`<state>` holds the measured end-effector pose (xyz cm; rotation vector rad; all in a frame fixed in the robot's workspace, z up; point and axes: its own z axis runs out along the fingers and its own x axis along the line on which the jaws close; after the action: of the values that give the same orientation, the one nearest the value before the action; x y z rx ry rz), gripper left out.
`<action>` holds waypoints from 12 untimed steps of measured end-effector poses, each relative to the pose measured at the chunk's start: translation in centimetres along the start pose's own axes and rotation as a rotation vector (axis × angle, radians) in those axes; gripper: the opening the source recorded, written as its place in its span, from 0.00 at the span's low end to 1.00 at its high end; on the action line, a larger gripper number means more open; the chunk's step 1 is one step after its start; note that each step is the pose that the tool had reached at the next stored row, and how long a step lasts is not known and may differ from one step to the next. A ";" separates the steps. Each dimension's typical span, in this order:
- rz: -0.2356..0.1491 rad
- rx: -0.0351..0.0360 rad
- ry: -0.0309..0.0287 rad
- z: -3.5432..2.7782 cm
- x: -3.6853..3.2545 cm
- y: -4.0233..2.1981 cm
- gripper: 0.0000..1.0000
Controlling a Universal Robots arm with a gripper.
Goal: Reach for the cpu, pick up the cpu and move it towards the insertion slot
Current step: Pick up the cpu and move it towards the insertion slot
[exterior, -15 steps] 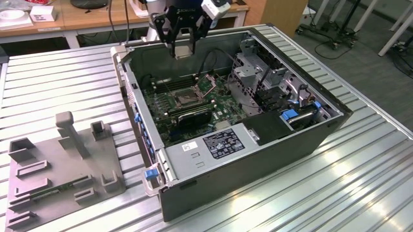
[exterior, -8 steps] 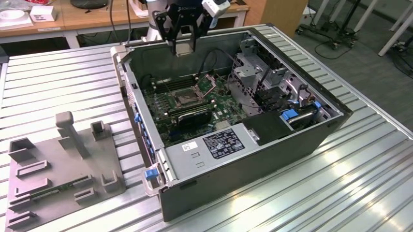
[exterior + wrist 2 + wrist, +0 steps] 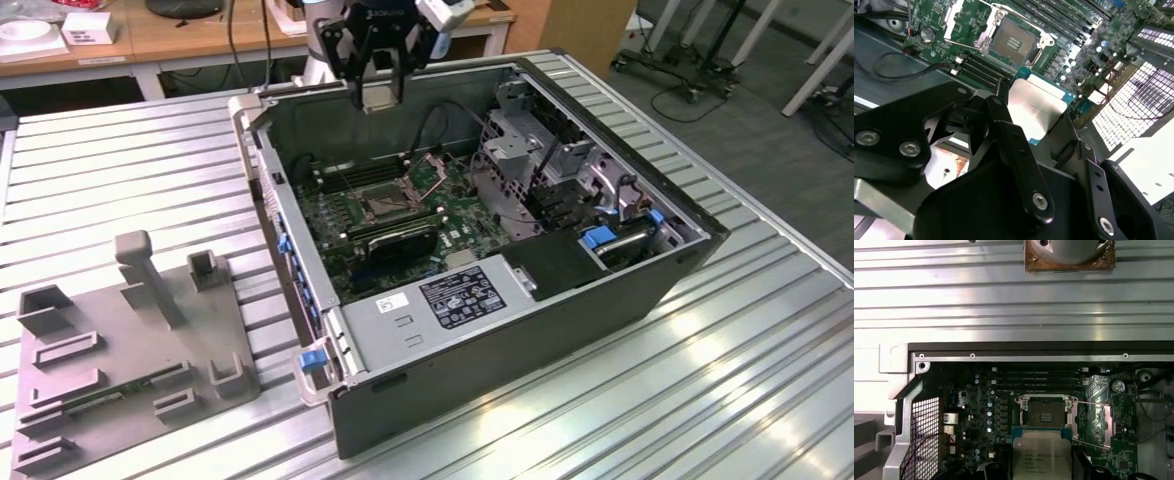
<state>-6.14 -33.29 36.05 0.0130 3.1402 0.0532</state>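
My gripper (image 3: 378, 88) hangs above the far wall of the open computer case (image 3: 561, 330), shut on the cpu (image 3: 378, 97), a pale silvery square chip. In the second wrist view the cpu (image 3: 1036, 106) sits between the two black fingers (image 3: 1004, 125), above the motherboard. The insertion slot (image 3: 378, 203), a square socket with a dark centre and a silver frame, lies open on the green board below and nearer than the chip. In both wrist views the slot (image 3: 1014, 42) (image 3: 1046, 415) is a short way beyond the cpu (image 3: 1041, 455).
Long memory slots (image 3: 350, 180) and a black finned block (image 3: 400, 245) flank the socket. A metal drive cage (image 3: 527, 150) and cables fill the case at the exterior view's right. A grey fixture tray (image 3: 94, 400) with upright blocks stands on the ribbed table at the left.
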 end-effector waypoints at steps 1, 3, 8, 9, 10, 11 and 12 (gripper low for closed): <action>0.000 -0.0002 -0.0001 0.01 0.00 0.14 0.55; 0.000 -0.0007 -0.0001 0.02 -0.05 0.43 0.55; 0.001 -0.0011 0.0015 0.16 -0.58 0.92 0.55; 0.001 -0.0013 0.0014 0.18 -0.59 0.91 0.55; 0.002 -0.0013 0.0014 0.18 -0.59 0.91 0.55; 0.002 -0.0011 0.0015 0.17 -0.59 0.91 0.55; 0.001 -0.0013 0.0014 0.18 -0.61 0.91 0.55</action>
<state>-5.53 -32.38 35.90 0.0151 3.1417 0.0552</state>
